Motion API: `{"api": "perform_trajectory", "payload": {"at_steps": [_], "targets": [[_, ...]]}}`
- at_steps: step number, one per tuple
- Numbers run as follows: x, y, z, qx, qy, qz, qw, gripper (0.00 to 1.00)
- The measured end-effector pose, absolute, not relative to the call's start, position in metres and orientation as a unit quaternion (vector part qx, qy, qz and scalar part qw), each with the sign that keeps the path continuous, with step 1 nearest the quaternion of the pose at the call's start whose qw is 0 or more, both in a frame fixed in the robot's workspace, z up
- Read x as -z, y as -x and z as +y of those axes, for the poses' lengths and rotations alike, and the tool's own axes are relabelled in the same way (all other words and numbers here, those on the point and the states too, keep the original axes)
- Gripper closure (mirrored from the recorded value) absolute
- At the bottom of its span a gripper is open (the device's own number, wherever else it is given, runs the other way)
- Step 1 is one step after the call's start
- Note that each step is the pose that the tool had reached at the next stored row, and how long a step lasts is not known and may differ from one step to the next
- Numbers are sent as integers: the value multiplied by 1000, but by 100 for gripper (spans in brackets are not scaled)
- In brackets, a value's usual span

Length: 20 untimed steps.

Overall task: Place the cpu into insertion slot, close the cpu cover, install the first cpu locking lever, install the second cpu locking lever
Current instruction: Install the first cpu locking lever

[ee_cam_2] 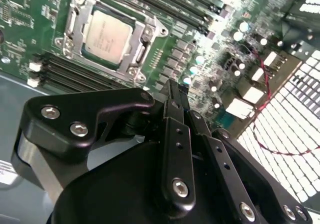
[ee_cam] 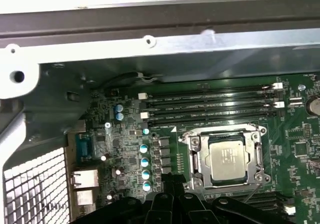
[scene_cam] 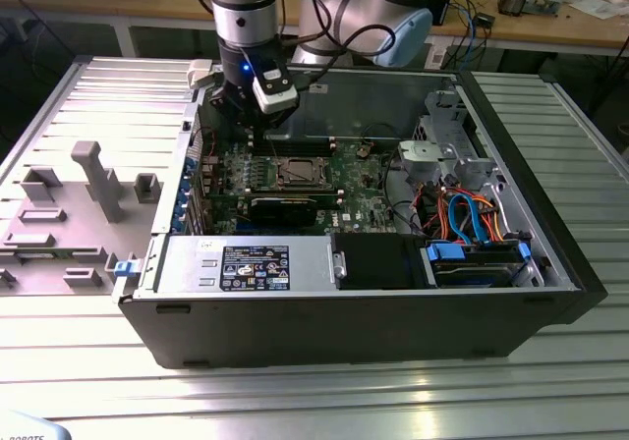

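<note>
We are hovering the gripper [ee_cam_2: 175, 95] beside the seated cpu [ee_cam: 228, 159], fingers narrow and empty, probably for clearance over the motherboard [ee_cam: 295, 149].

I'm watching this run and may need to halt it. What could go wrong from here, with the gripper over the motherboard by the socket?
1. The gripper hovers next to the row of capacitors beside the cpu cover. A sideways slip might knock one.
2. The cpu cover lies over the cpu, but I cannot tell whether it is latched. If it is not, a push there may shift it.
</note>
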State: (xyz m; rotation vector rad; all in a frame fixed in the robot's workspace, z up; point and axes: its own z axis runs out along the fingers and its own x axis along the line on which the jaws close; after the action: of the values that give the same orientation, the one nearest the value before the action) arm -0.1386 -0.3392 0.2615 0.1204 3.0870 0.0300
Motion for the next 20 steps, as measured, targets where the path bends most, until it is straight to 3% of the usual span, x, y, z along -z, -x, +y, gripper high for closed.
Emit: {"api": "perform_trajectory", "payload": {"at_steps": [20], "targets": [[-261,141,-316,-11,3,1000,26,89]]}}
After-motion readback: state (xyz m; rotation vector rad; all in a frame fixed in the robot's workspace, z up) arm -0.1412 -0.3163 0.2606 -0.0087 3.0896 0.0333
